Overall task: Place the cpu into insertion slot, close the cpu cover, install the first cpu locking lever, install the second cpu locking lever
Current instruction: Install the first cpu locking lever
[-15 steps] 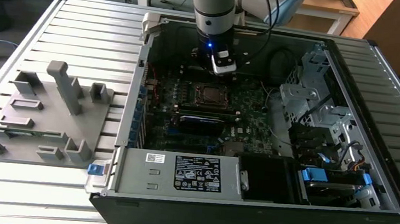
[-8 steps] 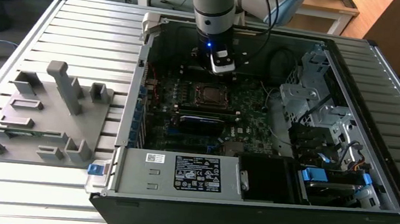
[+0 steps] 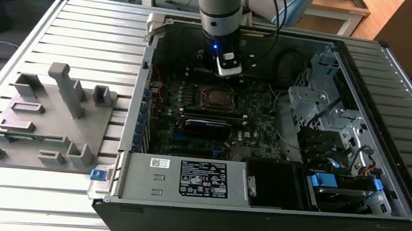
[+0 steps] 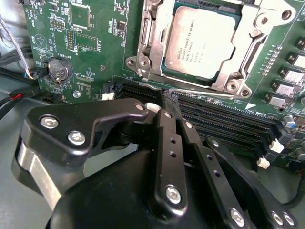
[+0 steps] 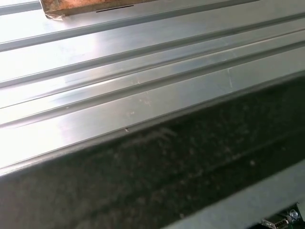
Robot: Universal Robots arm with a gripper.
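The cpu (image 4: pixel 200 40), a flat square chip with a dull metallic top, lies in the insertion slot (image 3: pixel 215 98) on the green board. The silver cpu cover (image 4: pixel 148 40) lies down around the chip's edges, its window showing the chip's top. A thin metal lever rod (image 4: pixel 255 45) runs along one side of the socket. My gripper (image 4: pixel 170 98) hangs just beside the socket, over the black memory slots (image 4: pixel 224 119), its two black fingers (image 4: pixel 165 129) pressed together with nothing between them. In the exterior view the gripper (image 3: pixel 227 72) hovers inside the case, just behind the socket.
The open computer case (image 3: pixel 138 114) lies on a ribbed aluminium table (image 5: pixel 143 71). A grey fixture block (image 3: pixel 47 117) stands at the exterior view's left. A power supply (image 3: pixel 200 177) fills the case's near side, and drive bays with cables (image 3: pixel 328 110) line the right.
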